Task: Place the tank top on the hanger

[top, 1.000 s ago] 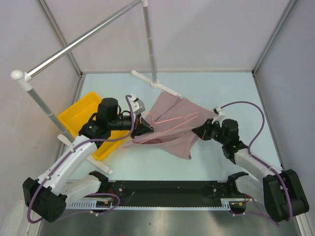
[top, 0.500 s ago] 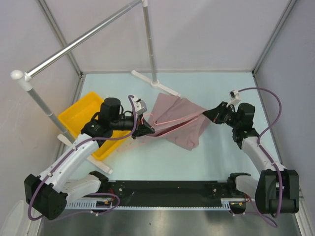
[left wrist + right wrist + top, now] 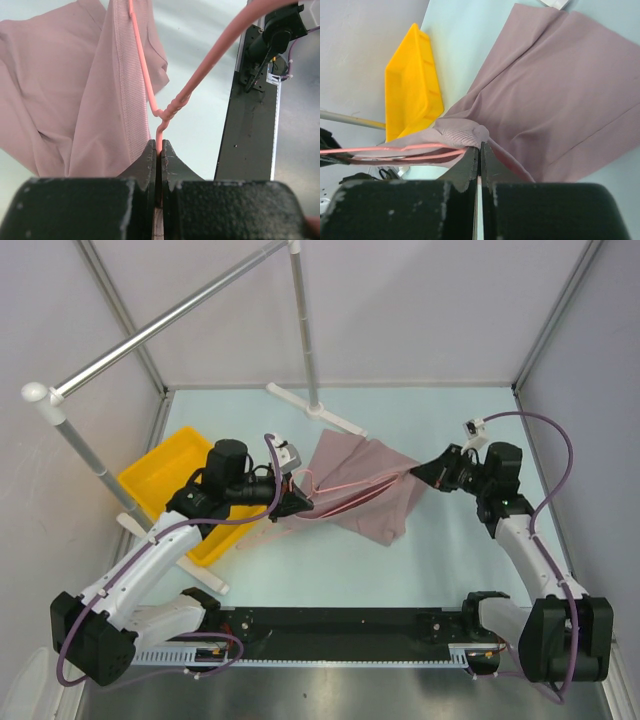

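The mauve tank top (image 3: 365, 495) hangs stretched between my two grippers above the table, part of it draped over the pink wire hanger (image 3: 350, 482). My left gripper (image 3: 298, 502) is shut on the hanger's neck just below the twisted wire (image 3: 170, 107). One hanger arm (image 3: 141, 65) runs inside the ribbed edge of the tank top (image 3: 60, 90). My right gripper (image 3: 420, 472) is shut on a bunched ribbed fold of the tank top (image 3: 465, 132) at the hanger's far end. Two strands of the hanger (image 3: 420, 149) run into that fold. Loose tank top cloth (image 3: 560, 100) falls behind.
A yellow bin (image 3: 165, 480) lies under my left arm, also in the right wrist view as the yellow bin (image 3: 412, 85). A grey rail stand (image 3: 303, 330) rises at the back, its foot (image 3: 318, 412) touching the cloth's far edge. A black base bar (image 3: 340, 625) spans the near edge.
My right gripper has moved back and to the right with the tank top's edge, pulling the cloth along the hanger. The left gripper has barely shifted.
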`<action>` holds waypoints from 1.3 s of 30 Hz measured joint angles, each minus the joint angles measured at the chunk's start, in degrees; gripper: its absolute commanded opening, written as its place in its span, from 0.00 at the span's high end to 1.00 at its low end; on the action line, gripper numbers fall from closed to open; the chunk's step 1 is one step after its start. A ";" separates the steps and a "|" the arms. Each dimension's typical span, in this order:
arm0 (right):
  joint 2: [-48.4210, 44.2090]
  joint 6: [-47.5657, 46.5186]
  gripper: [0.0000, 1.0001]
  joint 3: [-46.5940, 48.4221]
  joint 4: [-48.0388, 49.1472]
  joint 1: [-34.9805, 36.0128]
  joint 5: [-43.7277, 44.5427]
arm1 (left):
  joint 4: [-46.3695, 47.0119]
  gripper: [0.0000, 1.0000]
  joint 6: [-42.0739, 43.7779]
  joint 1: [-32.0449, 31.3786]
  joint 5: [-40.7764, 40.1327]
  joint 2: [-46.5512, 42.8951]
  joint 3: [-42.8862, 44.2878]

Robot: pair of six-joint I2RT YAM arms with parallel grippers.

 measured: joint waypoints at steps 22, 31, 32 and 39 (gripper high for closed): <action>-2.89 6.05 1.00 7.10 -5.38 20.59 -0.26 | -0.04 1.00 0.00 -0.92 -0.28 -0.04 0.00; 0.31 2.62 0.00 11.47 -10.91 21.57 1.99 | -0.15 1.00 0.17 -0.92 0.07 -2.14 -0.11; 0.37 1.79 0.00 12.26 -12.41 21.40 2.25 | -0.22 1.00 0.22 -0.92 0.20 -2.29 -0.11; -0.98 -7.02 0.00 23.23 -25.53 18.16 3.17 | -0.35 1.00 0.52 -0.72 1.36 -2.97 -0.11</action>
